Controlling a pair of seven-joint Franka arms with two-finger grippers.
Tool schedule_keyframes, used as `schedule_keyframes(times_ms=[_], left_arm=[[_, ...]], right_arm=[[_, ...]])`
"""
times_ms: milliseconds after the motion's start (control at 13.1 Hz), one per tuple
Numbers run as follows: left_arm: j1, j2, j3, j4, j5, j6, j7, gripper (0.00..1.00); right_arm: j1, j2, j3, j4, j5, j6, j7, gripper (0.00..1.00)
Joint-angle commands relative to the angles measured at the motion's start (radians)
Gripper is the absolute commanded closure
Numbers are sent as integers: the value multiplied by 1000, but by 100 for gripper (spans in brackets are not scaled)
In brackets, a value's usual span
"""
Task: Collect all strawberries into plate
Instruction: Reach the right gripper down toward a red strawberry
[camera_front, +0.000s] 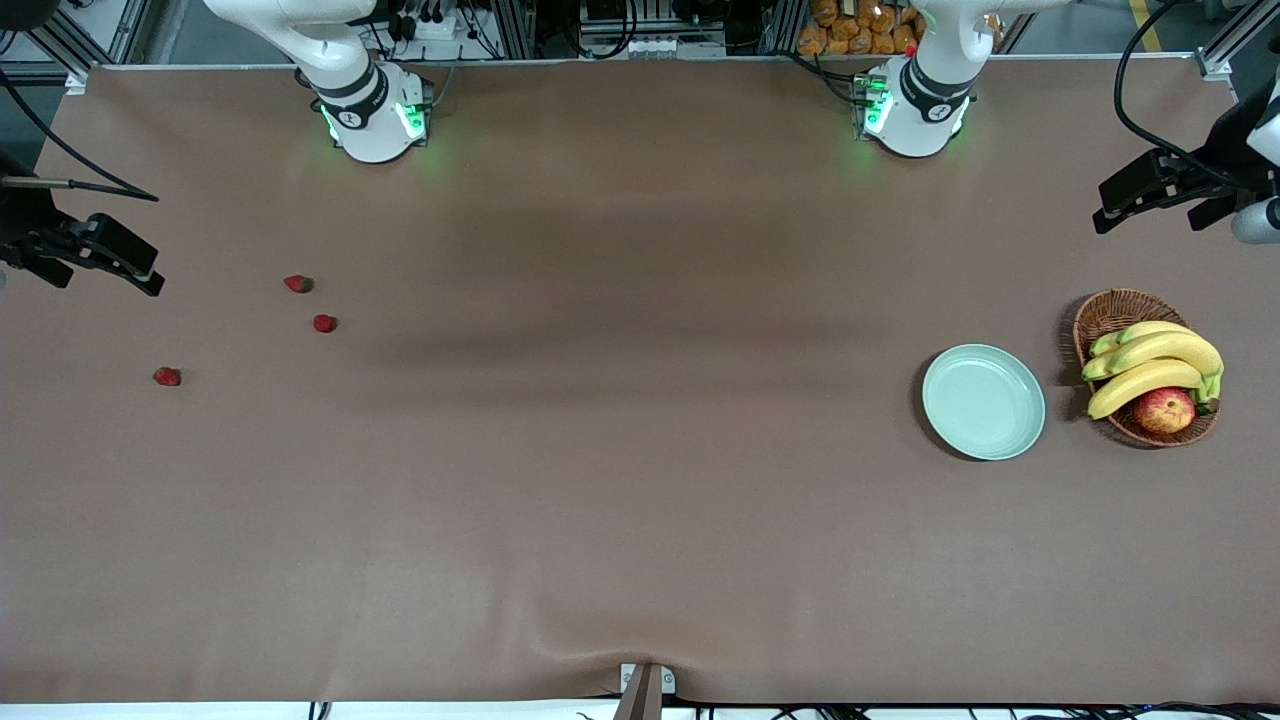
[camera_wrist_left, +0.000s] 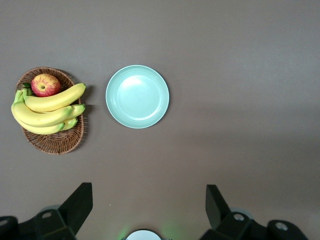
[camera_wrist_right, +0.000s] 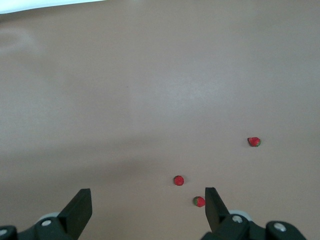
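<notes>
Three small red strawberries lie on the brown table toward the right arm's end: one with a dark cap (camera_front: 298, 284), one (camera_front: 324, 323) a little nearer the front camera, and one (camera_front: 167, 376) nearest the table's end. In the right wrist view they show as three red dots (camera_wrist_right: 199, 201), (camera_wrist_right: 178, 180), (camera_wrist_right: 254, 142). The right gripper (camera_front: 135, 268) (camera_wrist_right: 147, 195) hangs open and holds nothing above that end of the table. The mint-green plate (camera_front: 983, 401) (camera_wrist_left: 137, 96) lies bare toward the left arm's end. The left gripper (camera_front: 1130, 195) (camera_wrist_left: 149, 190) hovers open, high over that end.
A brown wicker basket (camera_front: 1105, 315) (camera_wrist_left: 55, 145) with bananas (camera_front: 1150, 370) and a red-yellow apple (camera_front: 1163, 409) stands beside the plate, closer to the table's end. The two arm bases (camera_front: 375, 115) (camera_front: 915, 105) stand at the table's back edge.
</notes>
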Motion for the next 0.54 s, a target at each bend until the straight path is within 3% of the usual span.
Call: schedule_keyframes(times_ms=[0, 459], left_arm=[[-15, -29, 11, -6, 52, -13, 2, 0], [-12, -23, -1, -9, 64, -18, 3, 0]], right_arm=[[0, 11, 1, 14, -3, -8, -11, 0], [-3, 39, 1, 10, -4, -15, -11, 0]])
